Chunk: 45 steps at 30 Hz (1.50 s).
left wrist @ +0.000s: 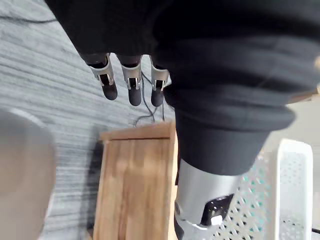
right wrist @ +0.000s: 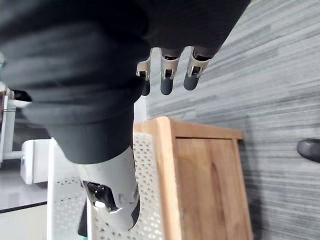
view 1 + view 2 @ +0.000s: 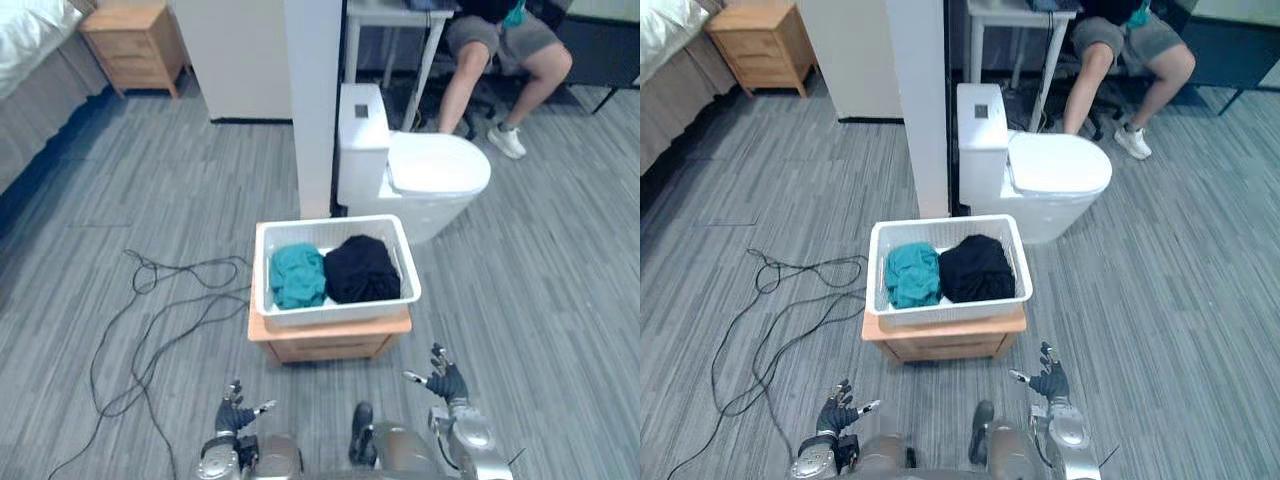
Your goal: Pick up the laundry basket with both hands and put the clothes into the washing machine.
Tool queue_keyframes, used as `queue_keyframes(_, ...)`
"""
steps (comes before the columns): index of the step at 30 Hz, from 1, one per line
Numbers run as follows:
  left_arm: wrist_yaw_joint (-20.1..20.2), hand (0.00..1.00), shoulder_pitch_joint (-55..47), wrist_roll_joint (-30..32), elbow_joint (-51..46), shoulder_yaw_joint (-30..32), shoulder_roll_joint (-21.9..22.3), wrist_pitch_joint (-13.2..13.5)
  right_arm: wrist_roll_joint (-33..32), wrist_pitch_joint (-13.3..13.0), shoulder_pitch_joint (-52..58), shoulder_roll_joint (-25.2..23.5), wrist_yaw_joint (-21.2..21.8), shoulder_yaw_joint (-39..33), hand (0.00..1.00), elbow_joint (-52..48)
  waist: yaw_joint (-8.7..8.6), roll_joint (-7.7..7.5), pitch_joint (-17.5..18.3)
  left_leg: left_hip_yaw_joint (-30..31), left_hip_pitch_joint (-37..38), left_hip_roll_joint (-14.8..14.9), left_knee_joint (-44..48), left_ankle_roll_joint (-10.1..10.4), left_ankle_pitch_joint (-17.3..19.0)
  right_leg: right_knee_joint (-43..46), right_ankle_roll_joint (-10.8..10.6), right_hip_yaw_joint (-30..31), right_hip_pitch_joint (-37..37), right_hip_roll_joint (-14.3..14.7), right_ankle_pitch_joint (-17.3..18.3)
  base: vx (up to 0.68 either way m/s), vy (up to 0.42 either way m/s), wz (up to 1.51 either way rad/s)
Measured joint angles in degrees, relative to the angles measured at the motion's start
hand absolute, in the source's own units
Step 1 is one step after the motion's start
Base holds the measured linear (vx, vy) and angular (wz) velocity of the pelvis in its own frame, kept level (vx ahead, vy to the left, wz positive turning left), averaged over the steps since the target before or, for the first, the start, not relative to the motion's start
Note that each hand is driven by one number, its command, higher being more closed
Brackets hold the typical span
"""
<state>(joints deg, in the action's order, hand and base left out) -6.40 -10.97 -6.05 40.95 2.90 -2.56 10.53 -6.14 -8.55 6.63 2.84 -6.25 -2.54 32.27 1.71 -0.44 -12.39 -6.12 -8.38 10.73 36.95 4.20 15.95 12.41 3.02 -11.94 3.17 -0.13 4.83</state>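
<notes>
Basket (image 3: 335, 308) sits on wood stand (image 3: 330, 342), w/ stand's front edge showing below it. Inside: teal cloth (image 3: 297, 275) at basket's left side, black cloth (image 3: 362, 268) at right, touching. L hand (image 3: 235, 408) low, off stand's front-left corner, not touching; fingers (image 1: 131, 86) straight, empty. R hand (image 3: 446, 381) off front-right corner, fingers spread, empty. Toilet (image 3: 432, 172) just behind the stand; person (image 3: 500, 45) seated beyond.
</notes>
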Motion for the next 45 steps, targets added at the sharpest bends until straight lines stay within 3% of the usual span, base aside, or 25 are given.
queue_keyframes(1,0.0,0.0,0.1,0.0,0.1,-0.1,0.4,0.0,0.0,0.0,0.0,0.1,-0.1,-0.6,0.0,0.0,0.25,0.71,0.4,1.5,0.3,-0.7,-8.5,0.3,-0.5,-0.3,-0.7,1.1,0.0,0.0,-0.1,0.23,0.093,-0.57)
queue_keyframes(3,0.0,0.0,0.4,0.0,0.5,-0.1,0.7,-0.1,0.0,0.2,0.1,0.4,-0.3,-2.3,0.0,0.7,0.64,1.32,1.1,2.7,2.2,-1.6,-18.4,0.7,-6.8,-0.6,-2.6,3.0,-0.1,0.0,0.2,0.24,0.162,-0.44)
queue_keyframes(8,-0.2,0.0,0.7,0.1,0.8,-0.2,-0.6,-0.1,0.0,0.0,1.1,0.1,-1.3,-2.5,0.0,-0.1,0.58,0.02,2.5,1.0,5.8,-4.8,-23.2,-0.2,-7.4,-3.7,-4.9,4.6,-2.3,-2.6,0.0,0.14,0.128,-0.1)
queue_keyframes(14,-1.1,0.0,-0.8,-0.8,-2.8,1.0,-2.6,0.0,-0.2,-0.1,-0.9,1.5,-2.8,-4.9,0.0,-3.5,0.59,-0.02,2.6,-0.6,8.1,-6.3,-27.1,-1.3,-8.1,-6.2,-6.2,6.3,-3.0,-3.0,-1.0,0.04,0.038,-0.13)
queue_keyframes(25,-5.3,0.0,6.3,-2.4,-4.6,3.5,-3.8,0.0,0.0,-0.1,-10.6,4.9,-4.1,-2.7,0.0,-3.0,0.52,0.31,2.9,-1.5,5.3,-7.5,-31.1,-2.5,-11.0,-10.8,-6.2,7.4,0.2,-3.3,-4.8,-0.01,0.01,-0.05)
queue_keyframes(32,-8.8,0.0,18.5,-4.7,-4.3,1.0,-3.9,0.0,0.2,0.3,-25.6,6.7,-6.1,2.3,0.0,2.8,0.55,0.09,-3.7,-1.7,-2.4,-8.0,-30.4,-3.3,-13.8,-10.2,-6.0,8.1,7.9,-3.9,-8.0,-0.12,0.013,-0.02)
queue_keyframes(39,-10.8,0.0,26.5,-4.8,0.8,0.2,-4.6,0.1,-0.1,1.5,-37.2,9.8,-6.6,2.5,0.0,11.3,0.59,-0.37,-9.2,-2.1,-7.2,-7.9,-27.2,-3.4,-13.9,-7.3,-6.0,9.0,12.9,-4.1,-8.4,-0.09,0.011,-0.04)
queue_keyframes(45,-11.2,0.0,32.8,-4.6,6.2,-1.3,-5.7,0.4,-2.2,2.9,-45.1,10.4,-7.4,2.4,0.0,19.3,0.72,-0.47,-10.8,-1.9,-9.7,-7.7,-25.9,-3.5,-13.9,-5.8,-5.9,9.1,15.3,-4.1,-8.5,-0.05,0.005,0.0)
